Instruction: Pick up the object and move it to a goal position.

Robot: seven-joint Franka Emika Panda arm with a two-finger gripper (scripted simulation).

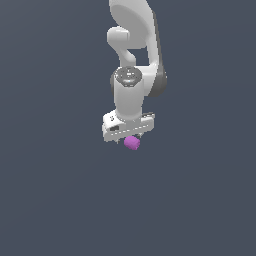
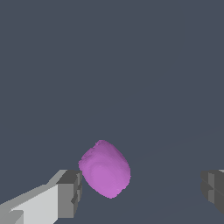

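The gripper (image 2: pixel 140 190) is wide open and holds nothing. The purple block (image 2: pixel 105 169) sits between its fingers, right next to one finger (image 2: pixel 70 192) and far from the other.

The object (image 1: pixel 132 143) is a small magenta-purple block, stubby and roughly cylindrical, with rounded edges and a plain matte surface. In the wrist view the object (image 2: pixel 105 169) sits tilted, its long axis slanting rather than upright. It lies on the flat dark grey surface, near the middle of the exterior view.
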